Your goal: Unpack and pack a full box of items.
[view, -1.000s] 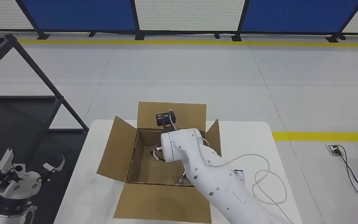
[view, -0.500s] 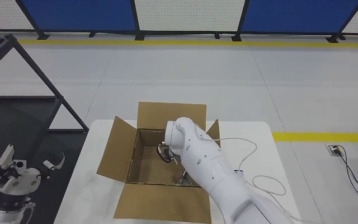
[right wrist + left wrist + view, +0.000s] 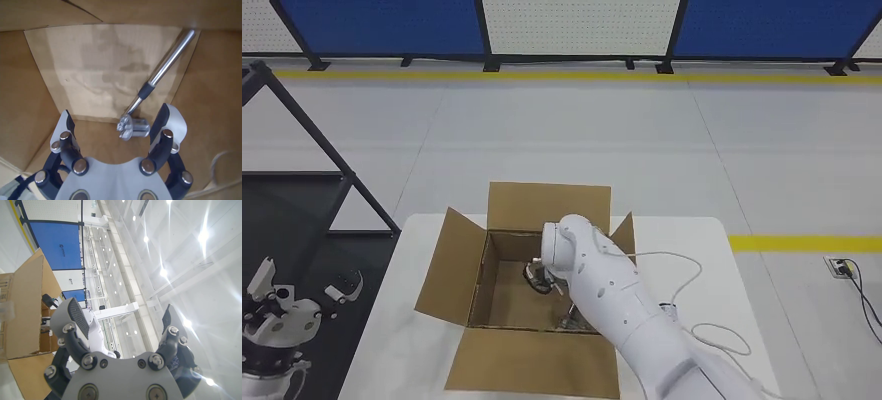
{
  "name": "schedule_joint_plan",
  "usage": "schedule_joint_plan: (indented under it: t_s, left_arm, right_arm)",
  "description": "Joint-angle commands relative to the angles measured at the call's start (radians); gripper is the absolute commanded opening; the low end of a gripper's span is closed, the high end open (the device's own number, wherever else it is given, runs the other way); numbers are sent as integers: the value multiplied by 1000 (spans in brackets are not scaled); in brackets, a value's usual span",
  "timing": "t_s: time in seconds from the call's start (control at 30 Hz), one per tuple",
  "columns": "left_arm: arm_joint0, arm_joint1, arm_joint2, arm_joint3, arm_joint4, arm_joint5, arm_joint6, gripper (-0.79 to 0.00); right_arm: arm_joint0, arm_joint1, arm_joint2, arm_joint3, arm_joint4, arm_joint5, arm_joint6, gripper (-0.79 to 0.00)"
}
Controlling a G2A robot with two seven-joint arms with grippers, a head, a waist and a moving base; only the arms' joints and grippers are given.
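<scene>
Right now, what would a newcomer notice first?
The open cardboard box on the white table, with the right arm deep inside. Inside it sits a steel mallet, head between the fingers of the open right gripper. The left gripper sits open beside the table.

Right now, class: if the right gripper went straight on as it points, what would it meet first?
Likely the metal tool: its head lies in the box just ahead of the open right gripper. Depth unclear.

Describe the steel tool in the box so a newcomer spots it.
An open brown cardboard box stands on the white table. On its floor, just ahead of the open right gripper, lies a shiny steel mallet, told apart by its toothed head and black collar.
</scene>
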Motion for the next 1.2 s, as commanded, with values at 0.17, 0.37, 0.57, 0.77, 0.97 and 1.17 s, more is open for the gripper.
schedule_joint_plan:
  t_s: [0.17, 0.37, 0.57, 0.77, 0.97, 1.17]
  left_arm:
    - [0, 0, 0, 0, 0, 0, 0, 0]
    - [0, 0, 0, 0, 0, 0, 0, 0]
    - [0, 0, 0, 0, 0, 0, 0, 0]
    - [0, 0, 0, 0, 0, 0, 0, 0]
    - [0, 0, 0, 0, 0, 0, 0, 0]
    - [0, 0, 0, 0, 0, 0, 0, 0]
  right_arm:
    - [-54, 22, -23, -12, -81, -127, -77, 0]
    - [-85, 37, -21, -27, -108, -148, -80, 0]
    - [-119, 48, -33, -76, -156, -160, -56, 0]
    - [-157, 66, -28, -148, -191, -153, -46, 0]
    - [-195, 88, -10, -222, -223, -154, -16, 0]
    - [-228, 108, 9, -278, -250, -159, 19, -74]
